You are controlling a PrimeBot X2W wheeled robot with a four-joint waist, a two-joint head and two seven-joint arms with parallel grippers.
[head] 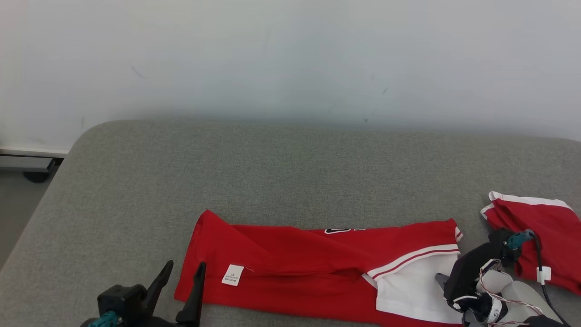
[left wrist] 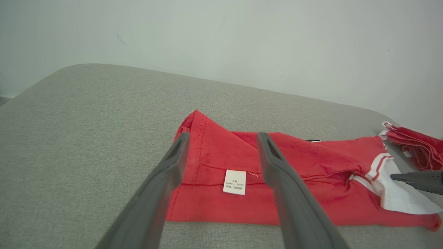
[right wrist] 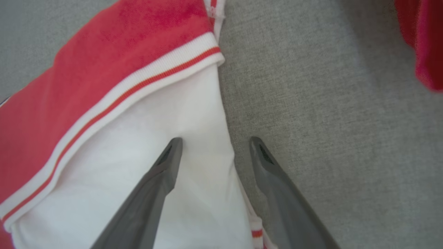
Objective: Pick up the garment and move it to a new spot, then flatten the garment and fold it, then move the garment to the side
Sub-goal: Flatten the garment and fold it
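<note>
Partway: garment (head: 295, 268) flat on grey pad (head: 136, 181), folded into long strip. Left gripper (left wrist: 223, 136), right gripper (right wrist: 215, 141) spread wide, empty, at opposite ends. Remaining, likely: crosswise folds, shift aside.

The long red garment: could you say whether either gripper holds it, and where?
Nothing is held: the left gripper and right gripper stand open at each end of the long red garment.

A plain pale wall (head: 290, 54), faintly scuffed, stands across the upper half of the frame under soft, even light. Below it spreads a grey woven surface (head: 290, 172) with a rounded left corner; at the far left edge, grey floor (head: 16, 211) shows beneath a pale skirting (head: 27, 151).
</note>
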